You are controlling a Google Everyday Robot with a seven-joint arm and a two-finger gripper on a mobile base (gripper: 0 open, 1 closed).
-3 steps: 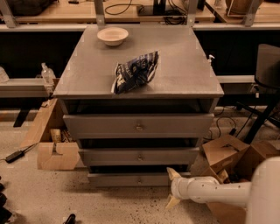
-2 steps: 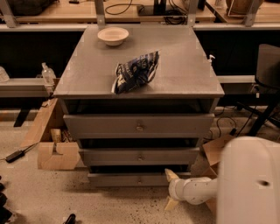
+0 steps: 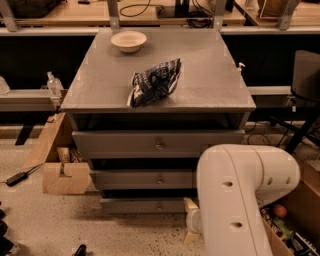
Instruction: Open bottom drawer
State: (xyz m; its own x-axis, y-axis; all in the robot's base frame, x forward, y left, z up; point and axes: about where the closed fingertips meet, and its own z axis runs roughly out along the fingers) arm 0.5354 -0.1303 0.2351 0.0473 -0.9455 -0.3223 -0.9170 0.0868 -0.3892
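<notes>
Bottom drawer (image 3: 131,205) first: it is the lowest and slimmest of the three flat grey fronts on the grey metal cabinet (image 3: 80,122), just above the floor, with a small round metal knob (image 3: 159,205) at its centre. Above it I see the mid-sized grey drawer front (image 3: 140,179) and the tallest grey drawer front (image 3: 120,144), each with its own knob.

On the cabinet's grey worktop (image 3: 210,75) a shallow white bowl (image 3: 128,41) stands near the back left. A crumpled dark blue and white snack bag (image 3: 154,82) lies near the middle, well apart from the bowl. Behind the cabinet runs a pale wooden bench (image 3: 150,12) with black cables on it. To the left a clear plastic bottle (image 3: 54,85) stands on a low grey ledge, and an open brown cardboard box (image 3: 65,175) sits on the speckled pale floor (image 3: 50,225) against the cabinet's side. A black chair (image 3: 305,75) stands on the right.

My white robot arm (image 3: 240,200) fills the lower right and covers the right ends of the two lower fronts. The hand (image 3: 189,220) is low down, at the right end of the bottom drawer and right of the knob, not on it. Its two cream fingers (image 3: 190,204) are spread apart one above the other, with nothing between them. The upper one lies against or just beside the drawer front, though I cannot tell whether it touches.
</notes>
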